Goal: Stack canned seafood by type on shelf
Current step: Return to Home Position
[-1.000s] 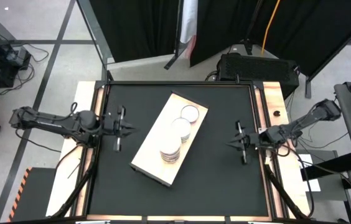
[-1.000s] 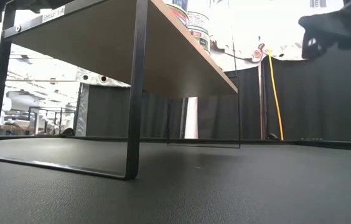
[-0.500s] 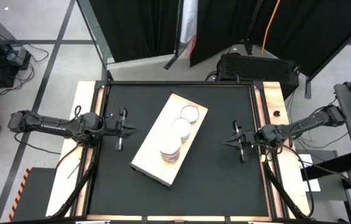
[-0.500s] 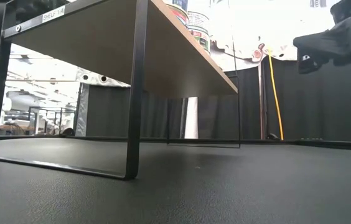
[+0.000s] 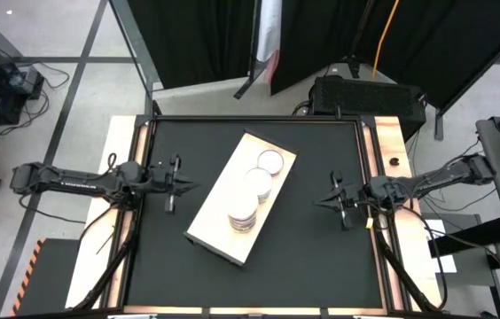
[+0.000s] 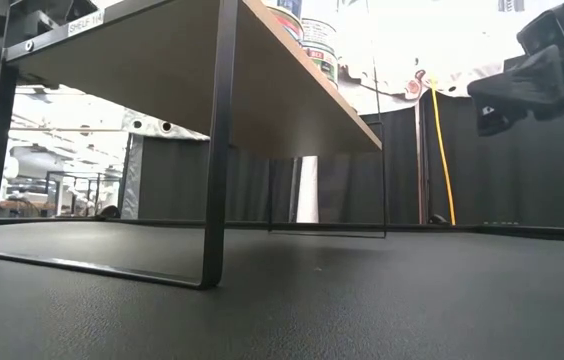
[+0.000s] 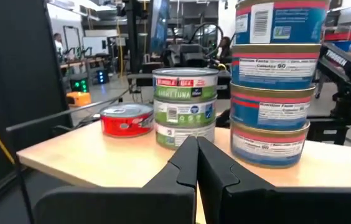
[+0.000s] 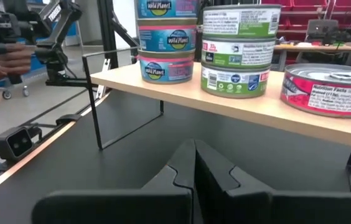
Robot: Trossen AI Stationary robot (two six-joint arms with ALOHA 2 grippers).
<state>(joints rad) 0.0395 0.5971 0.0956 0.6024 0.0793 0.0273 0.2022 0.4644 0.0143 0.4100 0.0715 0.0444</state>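
The pale wooden shelf [image 5: 241, 197] stands on thin black metal legs [image 6: 217, 150] in the middle of the black table. On it are a single red tin [image 7: 127, 119], a stack of green-labelled tins [image 7: 185, 107] and a taller stack of blue-and-pink tins [image 7: 274, 81]; each stack rests on its lowest tin's base. From above they show as silver lids [image 5: 257, 184]. My left gripper [image 5: 182, 185] is shut and empty, left of the shelf. My right gripper [image 5: 324, 204] is shut and empty, right of the shelf. Both point at the shelf.
Bare black tabletop [image 5: 308, 257] lies around the shelf, with wooden side rails [image 5: 388, 151] at the table's left and right. A black box [image 5: 365, 93] sits beyond the far edge. A person's hand [image 8: 4, 59] shows in the room beyond the table's left side.
Both grippers have come down a little, staying shut. The right one has also edged toward the shelf. The shelf and tins have kept still.
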